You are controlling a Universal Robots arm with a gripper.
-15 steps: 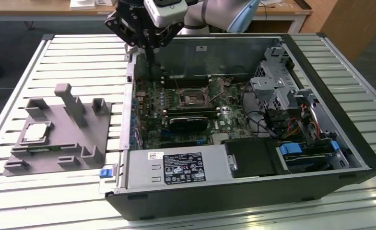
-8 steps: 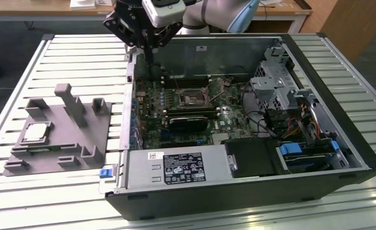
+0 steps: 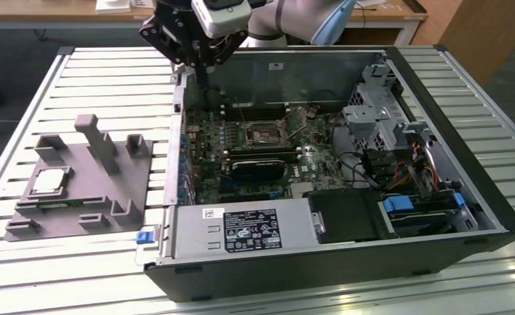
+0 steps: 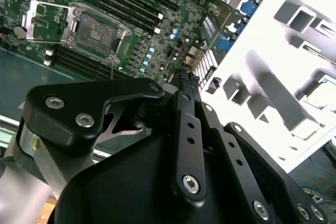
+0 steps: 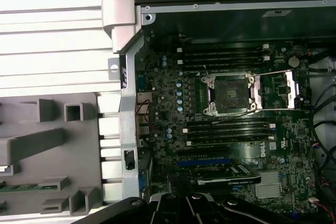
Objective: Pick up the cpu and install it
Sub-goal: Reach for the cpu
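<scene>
Exterior view: the small flat square cpu with a silvery-grey metal top and thin pale rim (image 3: pixel 49 180) lies flat in a recess of the grey plastic tray (image 3: pixel 82 193), on the exterior view's left. The tray sits beside the open black computer case (image 3: pixel 345 262), both on the pale slatted metal worktop (image 3: pixel 91 72). The black gripper (image 3: pixel 203 77) hangs above the case's far corner, well apart from the cpu. The dark square metal-framed socket (image 3: pixel 265 134) sits on the green motherboard.

Second wrist view: the gripper (image 4: pixel 187 77) has its fingertips pressed together and holds nothing (closed, empty). The socket (image 4: pixel 94 32) lies apart from it, with its frame flipped open. The tray (image 4: pixel 273 77) looks washed-out white.

First wrist view: the gripper (image 5: pixel 193 202) hovers over the board's edge. The socket (image 5: pixel 231 94) sits between the memory slots. The tray (image 5: pixel 52 145) lies outside the case wall and carries a long narrow green memory stick (image 5: pixel 10 186).
</scene>
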